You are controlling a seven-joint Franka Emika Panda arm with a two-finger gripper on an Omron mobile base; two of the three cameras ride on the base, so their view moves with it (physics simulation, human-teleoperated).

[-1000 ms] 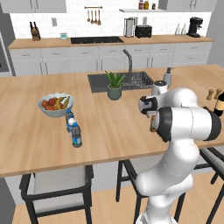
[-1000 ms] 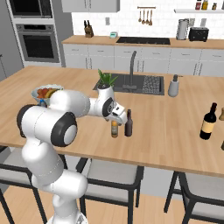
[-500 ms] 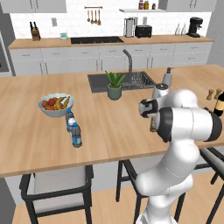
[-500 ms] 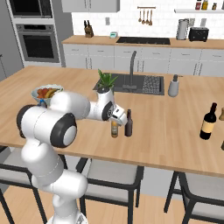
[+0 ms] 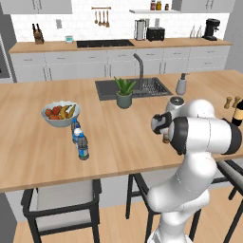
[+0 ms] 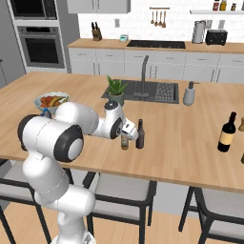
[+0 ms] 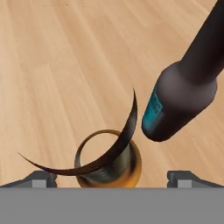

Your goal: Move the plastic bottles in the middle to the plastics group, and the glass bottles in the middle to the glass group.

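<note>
Pincer (image 7: 112,178): jaws spread wide, nothing held; its two tips sit at the lower edge of the hand view, either side of a small see-through bottle (image 7: 108,164) seen from above, not touching it. That bottle's shape is hard to read there: an amber-tinted ring and a dark curved streak.

Brown bottle (image 7: 186,83): just right of the see-through bottle, top cut off by the hand view's edge; a teal patch on its side. In the right base view it (image 6: 140,135) stands upright on the tabletop (image 6: 190,128), the see-through bottle (image 6: 125,142) just left of it, partly covered by the pincer (image 6: 127,134).

Arm: forearm stretched level over the tabletop, hand low at the two bottles. In the left base view the arm's body hides both bottles almost wholly.

Plastics group (image 5: 79,140): well left of the brown bottle, by the fruit bowl (image 5: 60,114).

Wine bottle (image 6: 227,133): well right of the brown bottle; cut off at the left base view's edge.
</note>
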